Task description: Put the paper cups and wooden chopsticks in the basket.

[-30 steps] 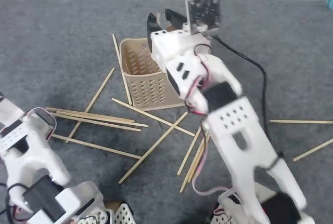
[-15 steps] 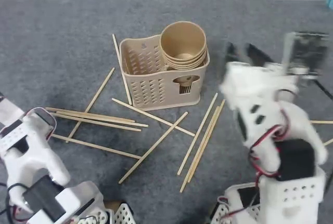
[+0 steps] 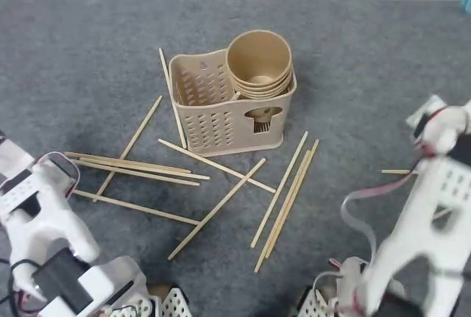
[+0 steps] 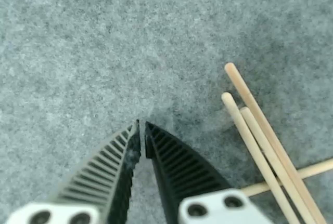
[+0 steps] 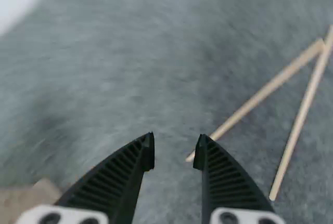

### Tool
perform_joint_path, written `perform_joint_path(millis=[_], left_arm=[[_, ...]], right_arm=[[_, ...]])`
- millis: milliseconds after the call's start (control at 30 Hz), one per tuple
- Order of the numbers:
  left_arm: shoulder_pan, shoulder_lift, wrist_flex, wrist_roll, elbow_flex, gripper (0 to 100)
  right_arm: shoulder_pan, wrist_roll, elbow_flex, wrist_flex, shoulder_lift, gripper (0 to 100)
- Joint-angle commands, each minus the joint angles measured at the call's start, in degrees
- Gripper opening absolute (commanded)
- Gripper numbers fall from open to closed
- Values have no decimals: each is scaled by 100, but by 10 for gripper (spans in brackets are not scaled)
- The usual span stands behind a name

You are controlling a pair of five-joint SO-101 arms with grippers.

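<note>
A beige slotted basket (image 3: 213, 122) stands on the grey carpet with a stack of paper cups (image 3: 259, 58) nested in its right half. Several wooden chopsticks (image 3: 285, 193) lie scattered in front of it and to its left (image 3: 132, 166). My left arm (image 3: 44, 221) sits at the near left; its gripper (image 4: 141, 126) is shut and empty just above the carpet, beside three chopstick ends (image 4: 250, 125). My right arm (image 3: 434, 199) is at the far right edge. Its gripper (image 5: 174, 148) hangs open and empty over carpet, near two chopsticks (image 5: 270, 86).
One chopstick (image 3: 173, 96) lies along the basket's left side. Loose chopsticks (image 3: 397, 172) lie by the right arm. A pale wall edge runs along the back of the carpet. Bare carpet stretches behind and to the right of the basket.
My right arm has swung away from above the basket to the far right edge, uncovering the stack of cups in the basket. The left arm has not moved.
</note>
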Motion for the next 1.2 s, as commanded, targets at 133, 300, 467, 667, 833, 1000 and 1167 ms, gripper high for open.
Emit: perform_joint_path(millis=[133,300,467,667,833,1000,1167], left_arm=[[26,-26,-18,9,-233,13],[26,-26,-18,9,-233,13],[35,-26,-18,9,-242,13],[35,-26,-18,9,-242,13],[35,-26,-18,9,-242,13],[35,-26,-18,9,-242,13],[44,-26,-18,9,-242,13]], right_arm=[[1121,-967,-79,-2000,2114,128],[1560,-1011,-79,-2923,3011,128],[1833,-993,-97,-3160,3538,128],[1991,-993,-475,-3538,4242,128],[2149,-993,-1125,-3749,5130,128],[2290,-993,-1969,-3767,6079,109],[2466,-1037,-2514,-3732,6510,21]])
